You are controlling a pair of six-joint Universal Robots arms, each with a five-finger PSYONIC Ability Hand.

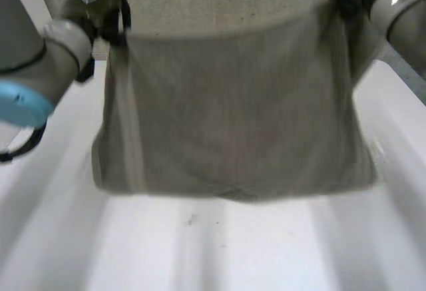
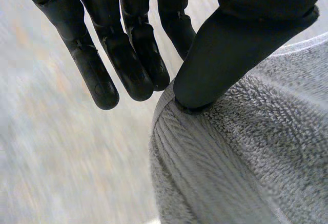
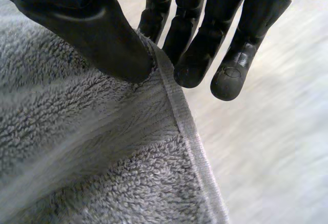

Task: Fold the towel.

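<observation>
A grey terry towel point(image 1: 233, 118) hangs lifted above the white table point(image 1: 219, 251), its lower edge just over the surface. My left hand point(image 1: 106, 18) holds its upper left corner; in the left wrist view the thumb point(image 2: 230, 55) presses the towel's hem point(image 2: 205, 152) against the fingers point(image 2: 128, 60). My right hand point(image 1: 343, 1) holds the upper right corner; in the right wrist view the thumb point(image 3: 97, 34) pinches the towel's edge band point(image 3: 189, 131) against the fingers point(image 3: 205, 44).
The left arm point(image 1: 40, 64) and right arm point(image 1: 399, 11) flank the towel. Bare white table lies below and in front of the hanging cloth.
</observation>
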